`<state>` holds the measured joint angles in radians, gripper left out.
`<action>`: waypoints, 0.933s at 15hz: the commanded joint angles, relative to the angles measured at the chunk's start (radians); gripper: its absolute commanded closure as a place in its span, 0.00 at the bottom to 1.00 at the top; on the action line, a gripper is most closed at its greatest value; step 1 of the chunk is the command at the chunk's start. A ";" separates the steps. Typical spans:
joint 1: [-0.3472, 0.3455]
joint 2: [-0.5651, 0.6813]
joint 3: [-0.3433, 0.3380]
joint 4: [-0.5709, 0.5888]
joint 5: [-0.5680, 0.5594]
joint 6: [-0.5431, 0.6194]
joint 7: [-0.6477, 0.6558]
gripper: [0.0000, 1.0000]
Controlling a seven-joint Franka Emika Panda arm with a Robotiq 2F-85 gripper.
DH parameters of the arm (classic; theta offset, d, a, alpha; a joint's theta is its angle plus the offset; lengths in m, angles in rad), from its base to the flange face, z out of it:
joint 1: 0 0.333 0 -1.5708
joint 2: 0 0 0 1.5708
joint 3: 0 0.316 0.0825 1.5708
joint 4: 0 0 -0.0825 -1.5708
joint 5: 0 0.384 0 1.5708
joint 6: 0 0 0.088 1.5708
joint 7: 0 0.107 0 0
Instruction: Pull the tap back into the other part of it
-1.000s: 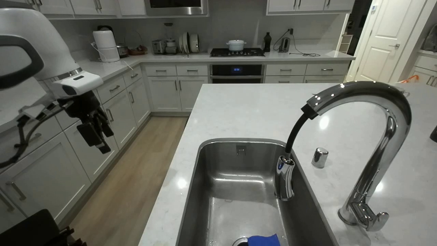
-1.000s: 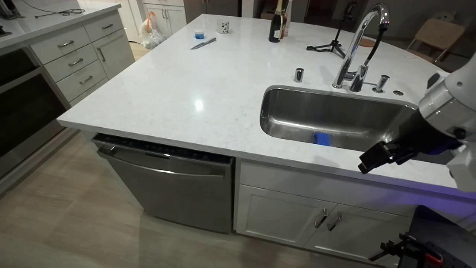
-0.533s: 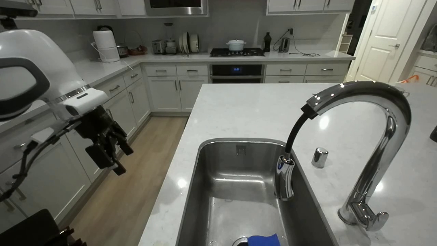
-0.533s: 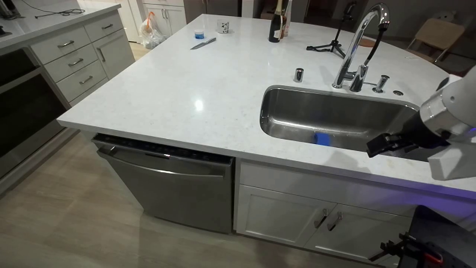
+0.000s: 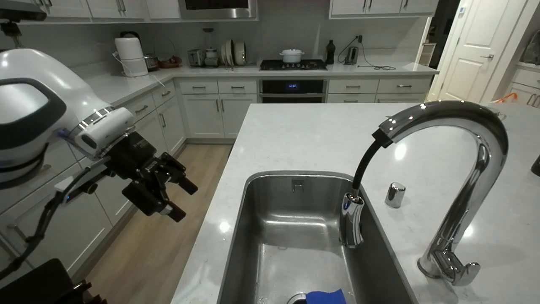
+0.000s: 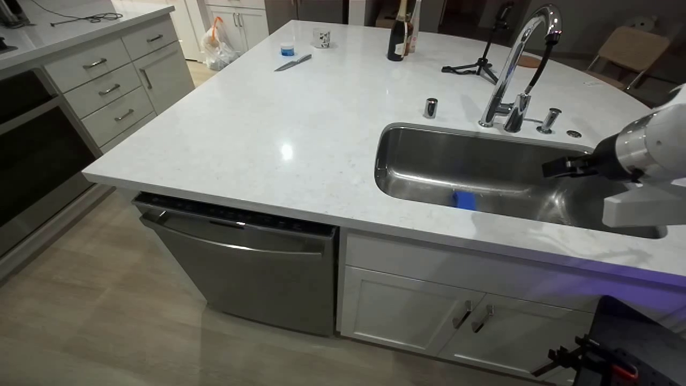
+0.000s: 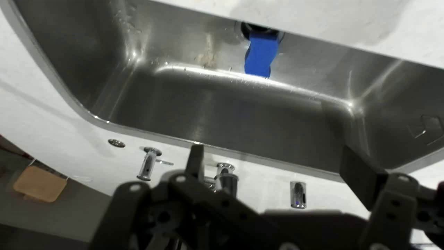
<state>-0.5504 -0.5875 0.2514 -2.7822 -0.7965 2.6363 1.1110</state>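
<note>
One pincer (image 5: 184,201), spread wide, empty, we list at frame left; right of centre, one tap (image 5: 352,221), hanging from faucet (image 5: 474,190) by hose (image 5: 364,165).

Lots of white from where I'm standing: cabinets (image 5: 201,116) down the left and along the far side, plus a paneled door (image 5: 470,59) far right. Greyish far wall (image 5: 291,31), wood-toned floor (image 5: 147,253), glare spots (image 5: 400,150) on the near counter (image 5: 295,135).

The tap (image 5: 352,223) and bent pipe (image 5: 494,154) are smooth, shiny metal. The sink (image 5: 299,264) is less shiny metal. The bench (image 5: 312,137) looks smooth and glossy, the end effector (image 5: 183,200) dull.
</note>
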 commanded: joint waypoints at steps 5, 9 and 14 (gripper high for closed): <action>-0.295 0.021 0.074 0.020 -0.524 0.141 0.388 0.00; -0.356 0.072 0.117 0.073 -0.830 0.130 0.671 0.00; -0.346 0.194 0.088 0.137 -1.234 0.078 1.012 0.00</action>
<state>-0.8860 -0.4726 0.3579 -2.6903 -1.8353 2.7372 1.9620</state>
